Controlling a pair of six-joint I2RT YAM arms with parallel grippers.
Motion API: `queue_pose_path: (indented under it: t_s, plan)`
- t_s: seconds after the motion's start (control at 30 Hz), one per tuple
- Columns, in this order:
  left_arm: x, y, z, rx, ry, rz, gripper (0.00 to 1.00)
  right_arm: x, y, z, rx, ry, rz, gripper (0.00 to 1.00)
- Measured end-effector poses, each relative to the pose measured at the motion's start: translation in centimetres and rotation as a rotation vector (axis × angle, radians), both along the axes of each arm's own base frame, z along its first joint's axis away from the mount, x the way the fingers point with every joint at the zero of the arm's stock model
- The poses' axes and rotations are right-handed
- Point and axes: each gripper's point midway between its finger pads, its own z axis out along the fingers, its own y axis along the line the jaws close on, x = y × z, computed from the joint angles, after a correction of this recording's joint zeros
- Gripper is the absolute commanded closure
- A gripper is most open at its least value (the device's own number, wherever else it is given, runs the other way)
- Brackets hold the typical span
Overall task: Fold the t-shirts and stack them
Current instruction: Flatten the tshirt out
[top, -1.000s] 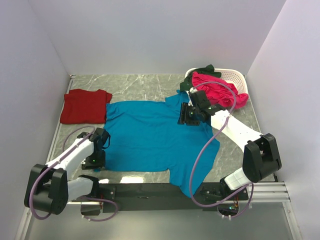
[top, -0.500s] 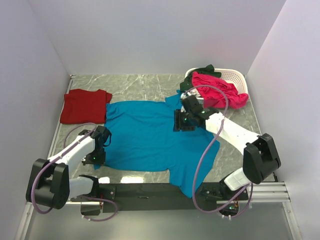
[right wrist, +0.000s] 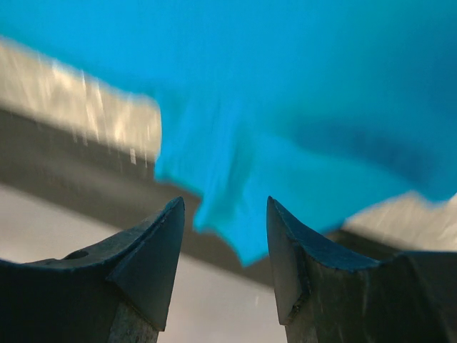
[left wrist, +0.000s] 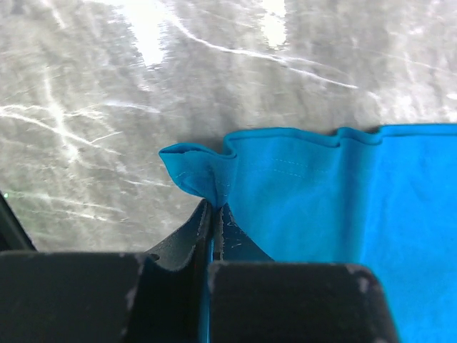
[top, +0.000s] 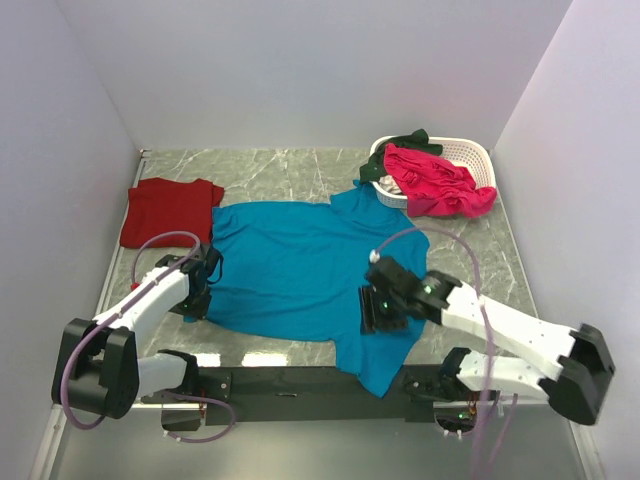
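A teal-blue t-shirt [top: 300, 270] lies spread on the marble table, one corner hanging over the near edge. My left gripper [top: 196, 290] is shut on its left hem corner [left wrist: 196, 168], pinching a small fold just above the table. My right gripper [top: 382, 312] is open and empty above the shirt's near right part; the hanging blue corner [right wrist: 235, 193] shows between its fingers. A dark red t-shirt [top: 170, 211] lies folded at the far left. A bright pink t-shirt [top: 435, 182] and a dark green one [top: 395, 150] lie in and over a white basket.
The white slatted basket [top: 465, 153] stands at the far right corner. Pale walls close the table on three sides. The black rail [top: 300, 380] with the arm bases runs along the near edge. Bare marble [top: 280, 165] shows along the back.
My right gripper has moved from the shirt's far right shoulder toward the near edge, open. My left gripper has moved a little away from me, holding the hem corner.
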Motion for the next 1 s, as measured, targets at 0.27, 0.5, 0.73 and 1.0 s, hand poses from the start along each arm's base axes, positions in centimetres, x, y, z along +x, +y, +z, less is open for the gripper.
queue_pose_path:
  t_s: [0.27,0.5,0.73,1.0]
  plan:
    - [0.8,-0.2,0.2,-0.005,-0.024,-0.063,1.00,-7.2,-1.4,-0.9,-0.039,0.145,0.029,0.43]
    - [1.1,-0.4,0.6,-0.012,-0.045,-0.079,0.99,-10.2,-2.2,-2.0,-0.086,0.236,0.064,0.43]
    - [1.0,-0.6,0.5,-0.028,-0.051,-0.086,0.99,-11.9,-2.9,-3.8,-0.151,0.306,0.094,0.43]
    - [0.1,-0.6,0.0,-0.033,-0.038,-0.086,0.99,-12.3,-2.4,-6.4,-0.183,0.332,0.111,0.43]
